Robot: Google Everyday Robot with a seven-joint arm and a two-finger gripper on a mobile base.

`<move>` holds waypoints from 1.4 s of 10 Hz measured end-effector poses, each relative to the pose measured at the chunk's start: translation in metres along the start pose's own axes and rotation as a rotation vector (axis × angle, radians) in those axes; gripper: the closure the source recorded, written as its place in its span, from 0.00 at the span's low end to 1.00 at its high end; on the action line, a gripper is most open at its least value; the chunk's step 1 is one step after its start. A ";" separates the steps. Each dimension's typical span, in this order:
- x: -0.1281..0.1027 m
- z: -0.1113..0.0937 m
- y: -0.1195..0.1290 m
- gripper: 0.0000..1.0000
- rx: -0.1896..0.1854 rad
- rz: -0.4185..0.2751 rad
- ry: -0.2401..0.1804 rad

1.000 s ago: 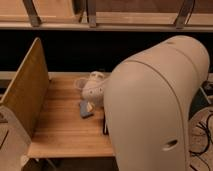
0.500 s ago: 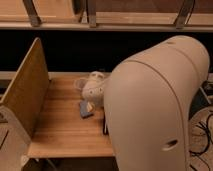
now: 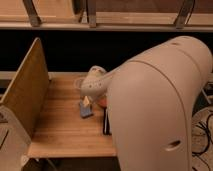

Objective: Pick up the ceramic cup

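My gripper (image 3: 90,95) hangs low over the middle of the wooden table (image 3: 60,130), at the end of the white wrist that reaches in from the big white arm housing (image 3: 155,110) on the right. The ceramic cup's pale rim shows faintly just left of the gripper, partly behind it. A flat blue-grey block (image 3: 86,109) lies on the table just below the gripper. A sliver of the reddish-orange bowl (image 3: 102,102) shows right of the gripper, mostly hidden by the arm.
A tall wooden side panel (image 3: 25,90) stands along the table's left edge. A dark flat object (image 3: 106,122) lies by the arm housing. A railing with posts (image 3: 92,20) runs across the back above a dark gap.
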 end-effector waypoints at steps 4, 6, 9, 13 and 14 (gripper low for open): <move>-0.070 -0.017 -0.014 0.20 -0.092 -0.025 -0.118; -0.075 -0.019 -0.016 0.20 -0.099 -0.024 -0.128; -0.077 -0.004 -0.041 0.20 -0.074 -0.012 -0.136; -0.117 0.018 -0.078 0.20 0.022 -0.077 -0.149; -0.128 0.023 -0.074 0.20 0.019 -0.095 -0.153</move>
